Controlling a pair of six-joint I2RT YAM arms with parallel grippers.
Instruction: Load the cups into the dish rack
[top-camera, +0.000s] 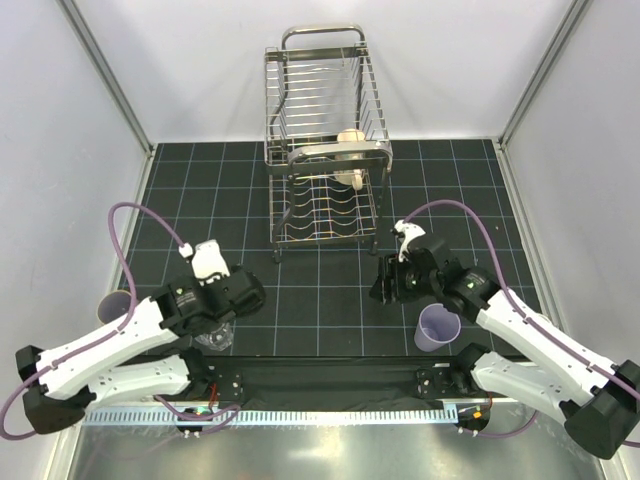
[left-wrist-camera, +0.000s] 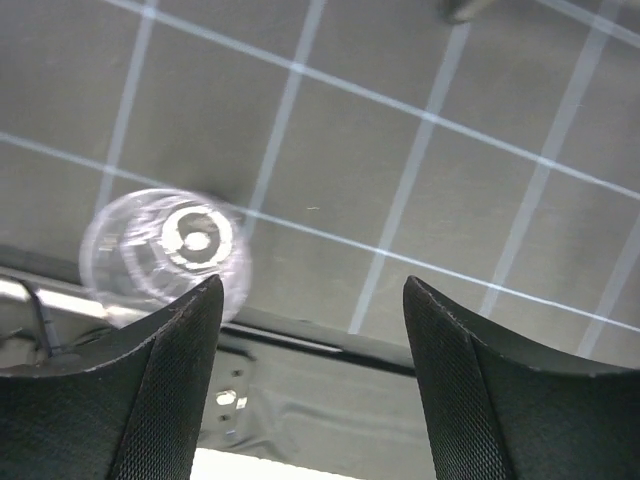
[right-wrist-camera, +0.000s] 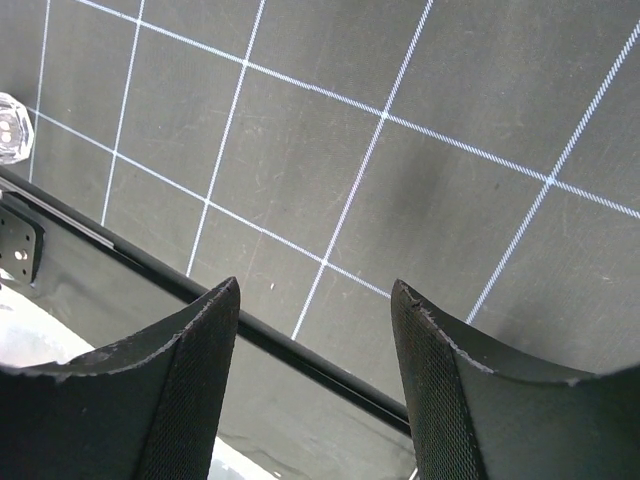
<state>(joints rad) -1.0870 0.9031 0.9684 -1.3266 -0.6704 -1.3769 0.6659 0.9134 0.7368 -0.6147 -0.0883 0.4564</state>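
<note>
Hanging close over the blurry clear glass with left gripper jaws apart, maybe to grab it; right gripper jaws apart too, empty.

The left arm reached forward from its base at the near left and lay low. Its wrist was turned so that the left claw pointed downward. Its two black fingers stood well apart with nothing between them. The right arm stretched inward from the near right. The right claw also faced down, jaws parted and empty.
</note>
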